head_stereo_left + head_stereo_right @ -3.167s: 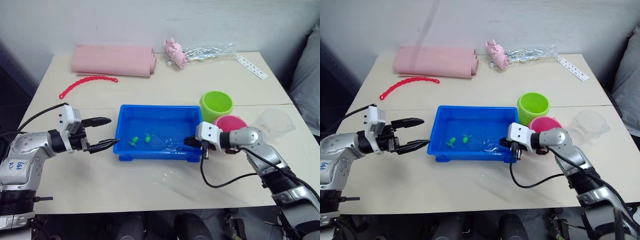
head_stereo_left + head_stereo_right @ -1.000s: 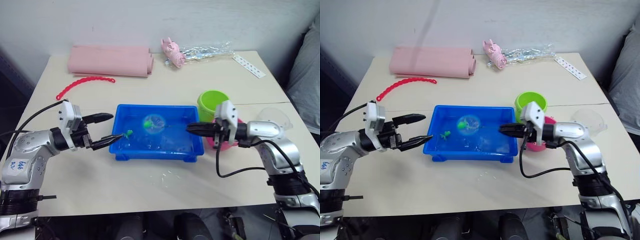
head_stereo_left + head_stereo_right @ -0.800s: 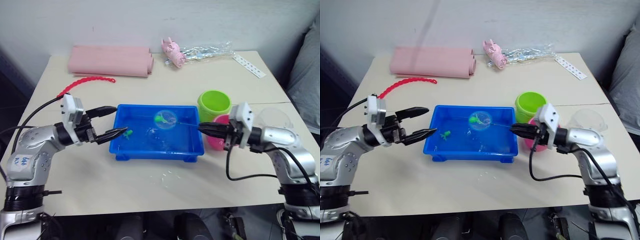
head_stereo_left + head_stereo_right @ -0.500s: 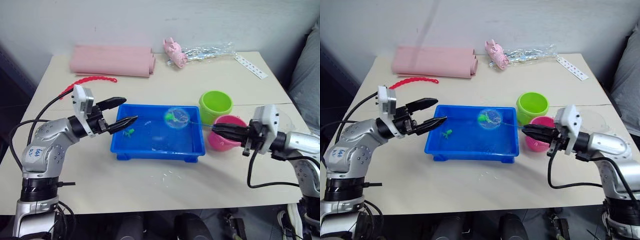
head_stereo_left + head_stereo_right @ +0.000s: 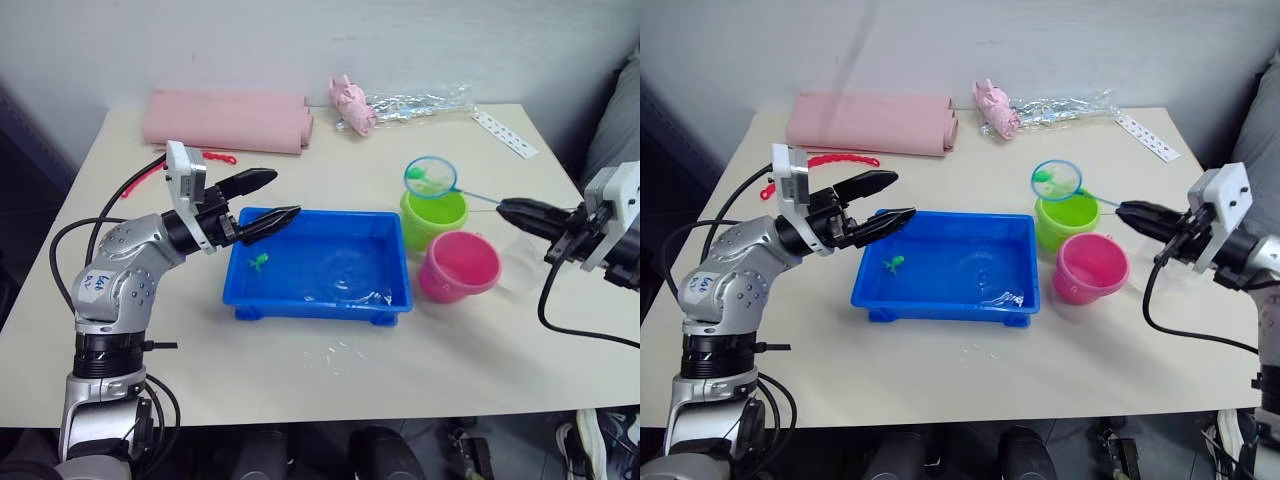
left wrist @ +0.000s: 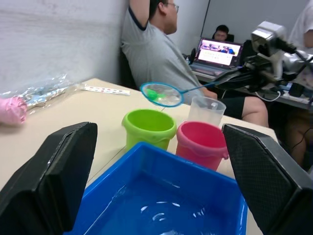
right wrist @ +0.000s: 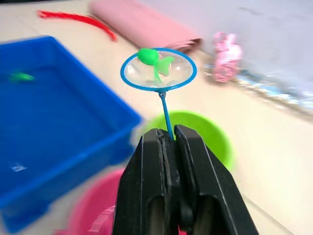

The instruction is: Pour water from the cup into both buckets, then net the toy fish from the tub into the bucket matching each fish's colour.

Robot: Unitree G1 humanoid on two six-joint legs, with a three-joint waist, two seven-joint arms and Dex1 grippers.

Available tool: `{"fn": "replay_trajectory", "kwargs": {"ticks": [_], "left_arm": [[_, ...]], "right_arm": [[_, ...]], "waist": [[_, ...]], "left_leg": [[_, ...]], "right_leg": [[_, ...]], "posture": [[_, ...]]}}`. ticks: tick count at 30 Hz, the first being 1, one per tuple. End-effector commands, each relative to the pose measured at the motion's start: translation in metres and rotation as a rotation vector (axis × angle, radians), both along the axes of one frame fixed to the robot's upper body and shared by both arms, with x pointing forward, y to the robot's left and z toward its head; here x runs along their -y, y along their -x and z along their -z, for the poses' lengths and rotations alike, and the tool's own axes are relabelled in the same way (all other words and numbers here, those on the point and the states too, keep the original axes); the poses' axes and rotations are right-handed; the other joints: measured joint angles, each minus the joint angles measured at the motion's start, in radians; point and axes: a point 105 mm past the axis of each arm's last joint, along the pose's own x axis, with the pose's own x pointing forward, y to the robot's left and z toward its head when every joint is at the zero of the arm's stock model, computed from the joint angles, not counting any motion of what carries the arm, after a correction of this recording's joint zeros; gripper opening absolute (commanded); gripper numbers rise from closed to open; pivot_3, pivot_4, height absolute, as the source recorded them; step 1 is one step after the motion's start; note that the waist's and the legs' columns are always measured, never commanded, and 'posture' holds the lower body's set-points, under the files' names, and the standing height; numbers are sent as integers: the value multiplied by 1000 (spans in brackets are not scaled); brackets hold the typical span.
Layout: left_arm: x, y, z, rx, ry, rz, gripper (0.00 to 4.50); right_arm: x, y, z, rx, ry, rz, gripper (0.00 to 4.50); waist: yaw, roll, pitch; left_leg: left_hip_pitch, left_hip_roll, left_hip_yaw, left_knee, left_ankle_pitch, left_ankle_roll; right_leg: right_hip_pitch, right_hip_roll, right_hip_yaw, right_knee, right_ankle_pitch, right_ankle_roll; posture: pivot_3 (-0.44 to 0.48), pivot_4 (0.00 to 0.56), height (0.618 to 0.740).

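The right gripper (image 5: pixel 512 210), reaching in from 3 o'clock, has its fingers clamped on the handle of the net (image 5: pixel 431 177), whose hoop hangs just above the green bucket (image 5: pixel 434 216) with a green fish (image 7: pixel 150 57) lying in it. The left gripper (image 5: pixel 272 197) hovers with fingers spread apart over the 9 o'clock end of the tub (image 5: pixel 318 265), where another green fish (image 5: pixel 258 263) lies in the water. The pink bucket (image 5: pixel 459 266) stands between tub and cup (image 6: pixel 206 110), touching the green bucket at 11 o'clock.
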Motion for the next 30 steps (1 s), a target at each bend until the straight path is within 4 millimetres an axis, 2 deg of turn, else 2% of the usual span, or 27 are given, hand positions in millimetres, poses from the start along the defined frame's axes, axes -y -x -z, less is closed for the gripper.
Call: {"fn": "replay_trajectory", "kwargs": {"ticks": [1, 5, 10, 20, 23, 26, 30], "left_arm": [[8, 2, -8, 73, -27, 19, 4462], [11, 3, -4, 81, -42, 29, 4462], [10, 4, 1, 71, -40, 26, 4462], [11, 2, 6, 60, -26, 24, 4462], [5, -1, 9, 67, -37, 1, 4462], [1, -6, 10, 65, -14, -26, 4462], [1, -7, 13, 63, -11, -26, 4462]], "right_arm": [[9, -9, 2, 56, 175, 41, 0], [12, -19, 17, 140, 402, 80, 0], [18, -23, 21, 254, 584, 137, 0], [15, -13, 1, 593, 1023, 107, 0], [16, -12, 0, 612, 1032, 94, 0], [25, -13, 4, 618, 1101, 117, 0], [16, -11, 9, 665, 1096, 84, 0]], "waist": [[0, 0, 0], [1, 0, 0], [1, 0, 0], [1, 0, 0], [0, 0, 0], [0, 0, 0], [0, 0, 0]], "left_leg": [[0, 0, 0, 0, 0, 0], [0, 0, 0, 0, 0, 0], [0, 0, 0, 0, 0, 0], [0, 0, 0, 1, 0, 0], [0, 0, 0, 1, 0, 0], [0, 0, 0, 1, 0, 0], [0, 0, 0, 1, 0, 0]], "right_leg": [[0, 0, 0, 0, 0, 0], [0, 0, 0, 0, 0, 0], [0, 0, 0, 0, 0, 0], [0, 0, 0, 0, 0, 0], [0, 0, 0, 0, 0, 0], [0, 0, 0, 0, 0, 0], [0, 0, 0, 0, 0, 0]], "posture": [[0, 150, 740], [0, 150, 740], [0, 150, 740], [0, 150, 740], [0, 150, 740], [0, 150, 740], [0, 150, 740]]}}
